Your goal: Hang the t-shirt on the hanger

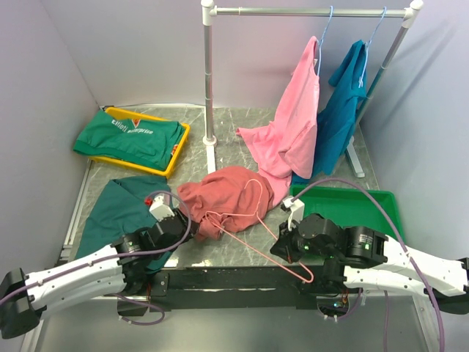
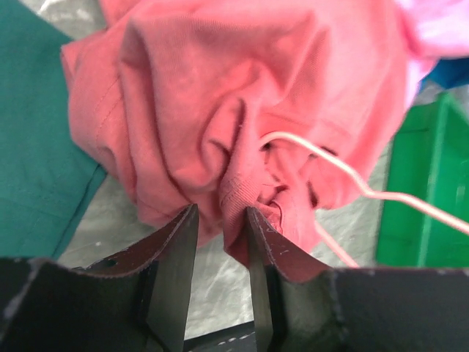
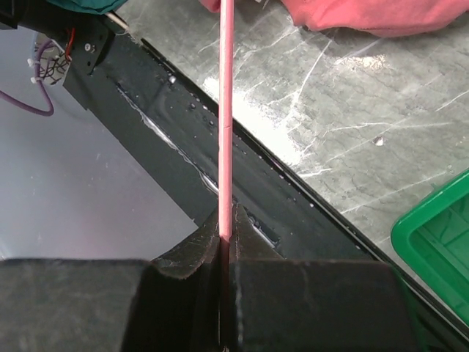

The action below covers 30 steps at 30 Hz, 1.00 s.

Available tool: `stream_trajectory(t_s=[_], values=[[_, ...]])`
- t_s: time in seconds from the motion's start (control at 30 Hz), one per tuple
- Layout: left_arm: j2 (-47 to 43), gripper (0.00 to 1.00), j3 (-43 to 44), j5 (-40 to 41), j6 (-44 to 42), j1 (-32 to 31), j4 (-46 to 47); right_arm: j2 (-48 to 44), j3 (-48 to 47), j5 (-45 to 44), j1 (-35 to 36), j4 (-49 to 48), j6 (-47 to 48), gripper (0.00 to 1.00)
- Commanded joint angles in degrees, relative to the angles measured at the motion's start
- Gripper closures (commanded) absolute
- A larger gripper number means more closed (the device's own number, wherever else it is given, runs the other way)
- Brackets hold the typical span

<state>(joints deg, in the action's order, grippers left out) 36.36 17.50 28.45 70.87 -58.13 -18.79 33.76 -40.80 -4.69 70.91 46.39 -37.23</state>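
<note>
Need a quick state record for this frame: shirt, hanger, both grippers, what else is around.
t-shirt: bunched on the table, hanger wire running into its folds
hanger: one end in the right gripper, the other in the t-shirt
left gripper: part open around a t-shirt fold
right gripper: shut on the hanger wire
rail: pink shirt and teal-blue shirt hanging
elsewhere: yellow tray back left, green bin right

Green printed shirt [image 1: 128,136] folded in yellow tray [image 1: 176,156] at ten o'clock, dark green garment [image 1: 117,209] at eight, pink shirt [image 1: 293,132] and teal shirt [image 1: 341,117] on white rack [image 1: 209,81] at one, green bin [image 1: 352,202] at four, marble-patterned table [image 1: 242,246].
</note>
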Motion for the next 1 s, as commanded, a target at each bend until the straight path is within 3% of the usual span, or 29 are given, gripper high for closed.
stream_trajectory(t_s=[0.0,0.4,0.73,0.8,0.93,0.97], values=[[2.66,0.63,4.03,-1.46,-3.19,0.21,-1.69,-1.15,-3.5,-0.24,0.45,1.16,-0.3,1.0],[-0.41,0.65,2.99,-6.21,-6.71,0.21,2.43,-0.98,-2.62,1.43,0.45,0.89,-0.21,1.0],[5.65,0.67,4.21,-6.74,-7.76,0.21,4.9,0.34,-2.8,2.58,0.63,-1.82,1.37,1.0],[6.35,0.75,5.7,-5.69,-8.47,0.21,4.81,1.39,-2.89,2.49,0.63,-2.71,1.64,1.0],[6.44,0.99,10.7,-2.0,-11.1,0.21,0.17,2.45,-3.15,1.88,0.54,-5.51,2.43,1.0],[6.62,0.99,13.5,0.27,-12.06,0.21,-3.41,2.45,-3.24,1.35,0.63,-5.96,2.43,1.0]])
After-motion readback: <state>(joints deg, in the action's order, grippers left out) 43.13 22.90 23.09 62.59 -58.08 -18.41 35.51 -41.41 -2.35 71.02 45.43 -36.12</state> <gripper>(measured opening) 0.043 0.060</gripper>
